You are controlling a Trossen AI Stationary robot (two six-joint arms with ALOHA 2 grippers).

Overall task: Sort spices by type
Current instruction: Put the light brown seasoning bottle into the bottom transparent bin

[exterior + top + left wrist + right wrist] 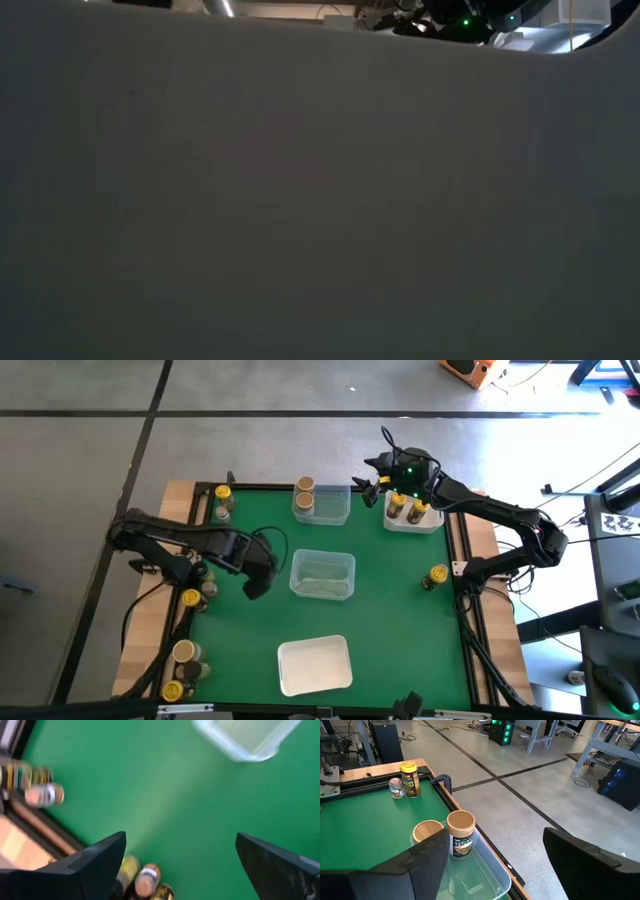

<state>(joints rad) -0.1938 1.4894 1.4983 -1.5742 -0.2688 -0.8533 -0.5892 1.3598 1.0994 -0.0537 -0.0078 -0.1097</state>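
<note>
Left gripper (256, 582) is spread, empty, over green mat left of centre. Nearest loose spice jars (196, 584) stand upright just left of it at the mat edge, so you'd reach leftward. Right gripper (372, 488), upper right, also spread, empty, between the clear tray (334, 505) and white tray (417, 525).

Beyond my table lies a grey concrete floor (530, 785) crossed by dark seam lines (485, 765). Cables (455, 727) trail over it toward desks with metal legs (535, 740). A computer tower (499, 731) glows green under one desk; a black cabinet (387, 742) stands nearby.
</note>
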